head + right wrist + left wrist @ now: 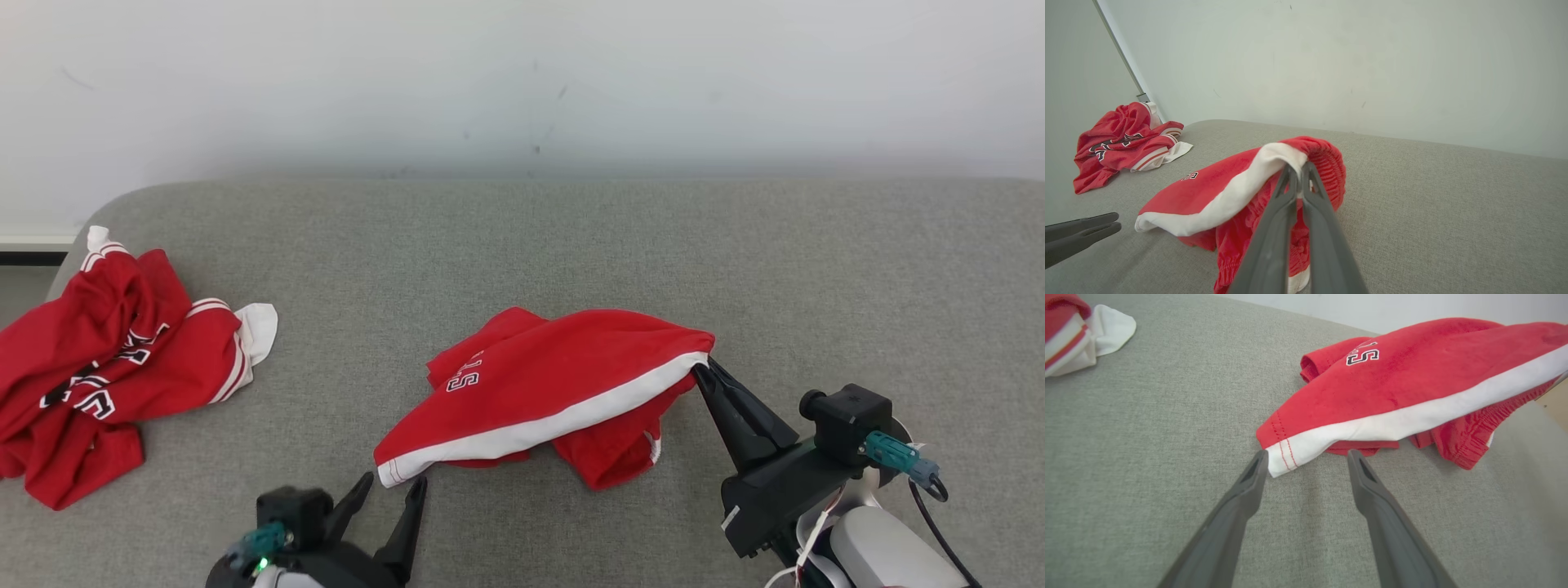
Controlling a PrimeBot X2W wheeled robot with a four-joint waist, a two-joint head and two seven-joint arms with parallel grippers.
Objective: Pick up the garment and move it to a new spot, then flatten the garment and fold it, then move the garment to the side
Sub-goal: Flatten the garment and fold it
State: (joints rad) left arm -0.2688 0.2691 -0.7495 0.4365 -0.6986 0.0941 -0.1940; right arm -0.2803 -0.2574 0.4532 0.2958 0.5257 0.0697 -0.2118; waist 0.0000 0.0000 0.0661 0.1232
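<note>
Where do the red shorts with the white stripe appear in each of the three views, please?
Head view: the red shorts lie at centre, slightly low.
Left wrist view: the red shorts span the upper right.
Right wrist view: the red shorts sit centre-left, low.
Shared landmark: the crumpled red jersey, on the left everywhere.

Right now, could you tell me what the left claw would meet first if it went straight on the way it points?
The open left claw would first meet the white hem corner of the red shorts, just ahead; depth is unclear.
</note>
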